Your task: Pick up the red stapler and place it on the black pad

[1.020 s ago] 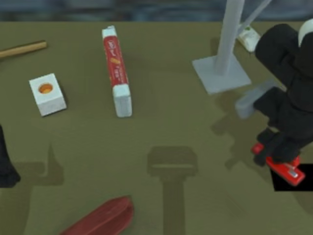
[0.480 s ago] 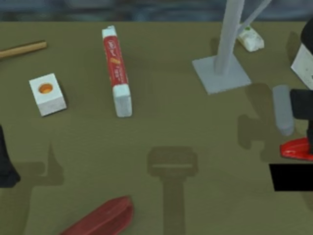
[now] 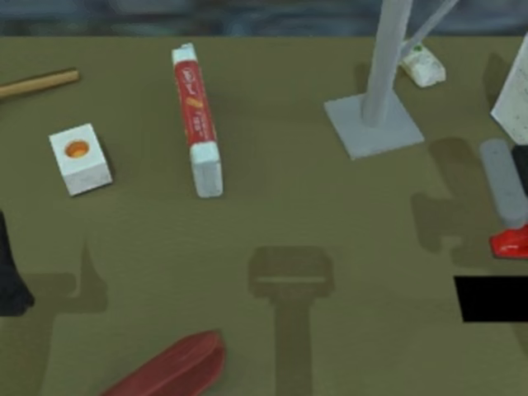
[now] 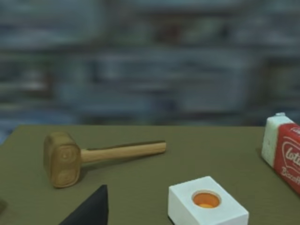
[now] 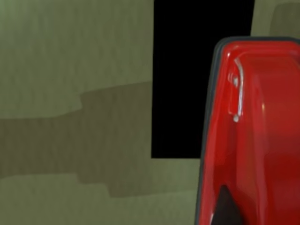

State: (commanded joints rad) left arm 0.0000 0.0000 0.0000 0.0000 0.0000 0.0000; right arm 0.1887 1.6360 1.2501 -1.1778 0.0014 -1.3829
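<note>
Glossy red stapler (image 5: 253, 136), matt black pad (image 5: 197, 70), wooden hammer (image 4: 89, 157)

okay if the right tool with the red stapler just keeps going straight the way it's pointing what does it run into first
Probably the black pad. In the right wrist view the red stapler fills the near side and the pad lies straight beyond it, with bare table alongside. From above, the stapler sits just off the pad; depth is unclear.

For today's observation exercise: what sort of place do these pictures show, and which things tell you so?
Probably a rendered tabletop test bench: an olive table strewn with unrelated props, such as a wooden mallet, a white block and a red stapler, before blurred shelving.
</note>
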